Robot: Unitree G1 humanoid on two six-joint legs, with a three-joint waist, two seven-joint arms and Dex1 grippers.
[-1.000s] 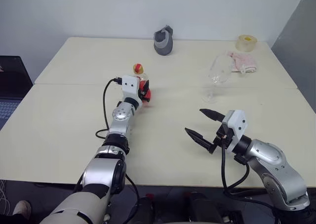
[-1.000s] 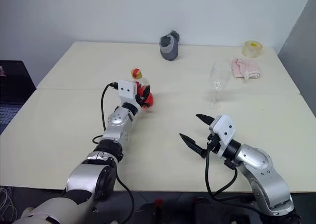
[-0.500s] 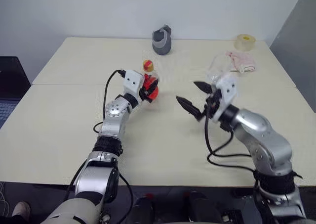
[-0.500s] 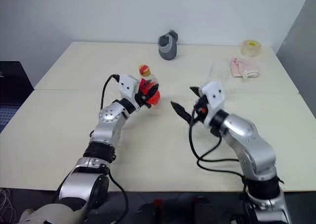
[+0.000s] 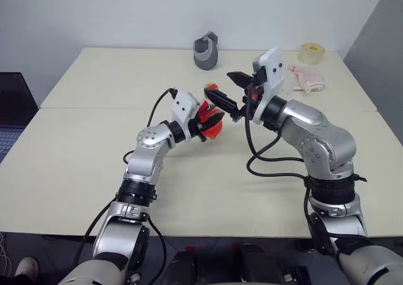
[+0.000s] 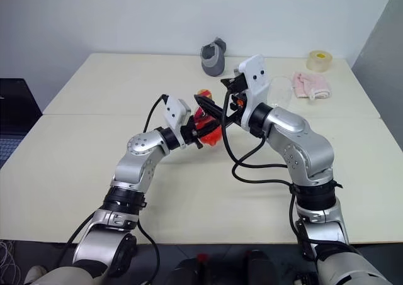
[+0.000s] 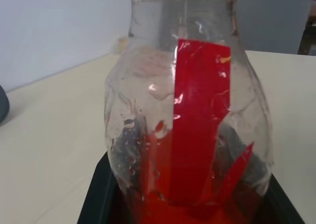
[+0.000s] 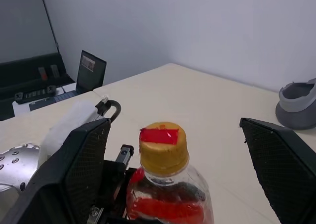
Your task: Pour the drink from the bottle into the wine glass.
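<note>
My left gripper is shut on the bulbous base of the bottle, holding it upright well above the table. The left wrist view shows the clear body with its red label and the red drink low inside. My right gripper is open at the level of the yellow-red cap, one finger on each side and neither touching it. The wine glass stands behind my right wrist, mostly hidden.
A grey jug stands at the far middle of the table. A tape roll and a pink cloth lie at the far right. A laptop sits off the table's left edge.
My left gripper carried the bottle right and slightly up, toward the table's middle. My right arm rose from the near edge and swung left, bringing its open fingers to the cap.
</note>
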